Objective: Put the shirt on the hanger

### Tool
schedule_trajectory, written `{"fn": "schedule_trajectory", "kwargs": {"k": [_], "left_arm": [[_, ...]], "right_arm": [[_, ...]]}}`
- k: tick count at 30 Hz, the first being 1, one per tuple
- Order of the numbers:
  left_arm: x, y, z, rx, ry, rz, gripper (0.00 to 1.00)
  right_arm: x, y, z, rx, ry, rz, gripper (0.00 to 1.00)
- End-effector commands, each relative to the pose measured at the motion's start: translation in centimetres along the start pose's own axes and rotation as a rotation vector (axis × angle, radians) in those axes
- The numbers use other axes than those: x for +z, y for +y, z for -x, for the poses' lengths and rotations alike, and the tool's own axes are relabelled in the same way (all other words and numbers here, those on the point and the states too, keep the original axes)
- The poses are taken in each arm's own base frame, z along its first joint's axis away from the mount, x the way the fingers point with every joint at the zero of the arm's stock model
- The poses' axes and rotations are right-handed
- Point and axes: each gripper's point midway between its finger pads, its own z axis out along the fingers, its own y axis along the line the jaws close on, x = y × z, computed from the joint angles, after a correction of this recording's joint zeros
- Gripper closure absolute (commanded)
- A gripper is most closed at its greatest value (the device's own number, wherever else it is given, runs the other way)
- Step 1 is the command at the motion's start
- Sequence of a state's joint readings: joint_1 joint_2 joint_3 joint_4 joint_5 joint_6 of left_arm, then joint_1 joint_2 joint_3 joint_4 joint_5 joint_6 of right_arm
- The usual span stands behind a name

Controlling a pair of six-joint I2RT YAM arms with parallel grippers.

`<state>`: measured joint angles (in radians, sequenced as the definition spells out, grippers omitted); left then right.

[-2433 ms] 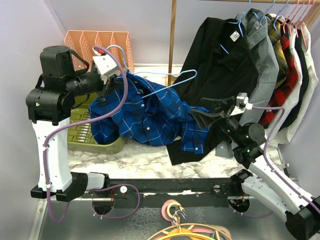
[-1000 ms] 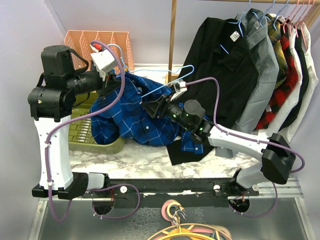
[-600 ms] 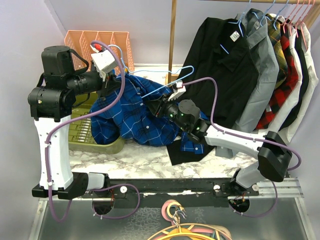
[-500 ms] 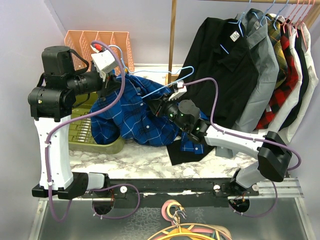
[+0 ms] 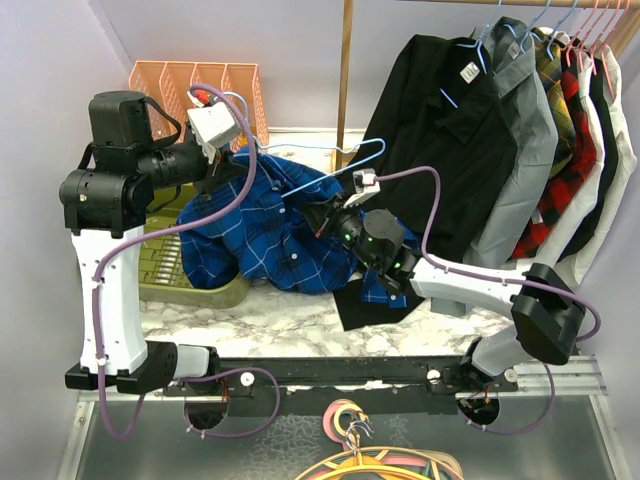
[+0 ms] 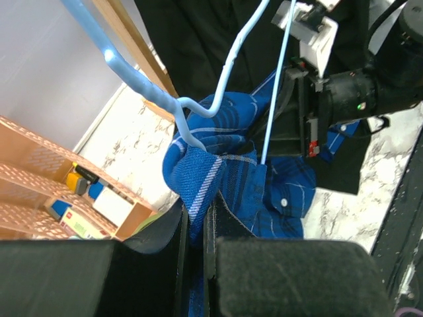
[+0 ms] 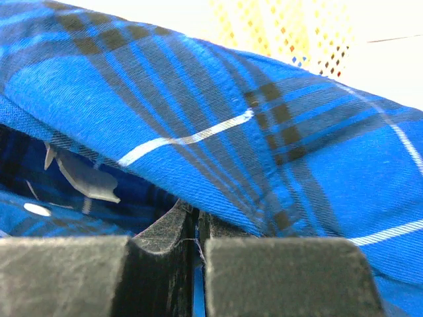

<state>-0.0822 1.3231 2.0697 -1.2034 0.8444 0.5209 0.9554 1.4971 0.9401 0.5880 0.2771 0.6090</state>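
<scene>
A marble table (image 5: 290, 312) stands before a rail of hung shirts (image 5: 440, 130). Above the table the shirt (image 5: 268, 232) hangs bunched between both pincers. The left gripper (image 6: 196, 212) is clenched on a fold of blue plaid. Just above its tips the hanger (image 6: 141, 79) runs its light-blue wire into the cloth. The right gripper (image 7: 196, 221) is clamped on another fold, and the fabric drapes over its tips. The step in hand looks like working the shirt onto the hanger, one side apparently partly on. Next, the right pincer would need to draw its fold out over the hanger's free arm while the left holds steady, so that the wire does not slip out.
</scene>
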Motion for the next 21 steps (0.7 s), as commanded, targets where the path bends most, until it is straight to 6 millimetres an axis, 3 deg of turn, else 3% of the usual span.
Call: {"fn": "schedule_trajectory", "kwargs": {"k": [1,3,6,9,16,21], "left_arm": [[-1.3,0.9,1.1,0.185,0.010,0.065,1.00],[-1.6,1.4,1.2,0.241,0.023,0.088,1.00],[-1.7,1.7,1.3,0.281,0.029,0.094,1.00],[-1.3,1.1,0.5,0.283,0.038,0.053,1.00],[-1.0,0.1,-4.0,0.442,0.181,-0.050,1.00],[-1.8,2.8,-4.9,0.594,0.280,0.059,1.00]], "right_arm": [[-1.4,-4.2,2.5,0.013,-0.074,-0.083,0.99],[-2.0,-7.0,3.5,0.049,-0.083,-0.111,0.99],[-2.6,-8.7,5.2,0.064,-0.106,-0.109,0.99],[-2.7,-8.8,6.3,0.045,-0.113,-0.087,0.99],[-1.4,-8.8,6.8,-0.011,0.054,0.070,0.99],[-1.2,-10.6,6.6,-0.058,0.171,0.105,0.99]]}}
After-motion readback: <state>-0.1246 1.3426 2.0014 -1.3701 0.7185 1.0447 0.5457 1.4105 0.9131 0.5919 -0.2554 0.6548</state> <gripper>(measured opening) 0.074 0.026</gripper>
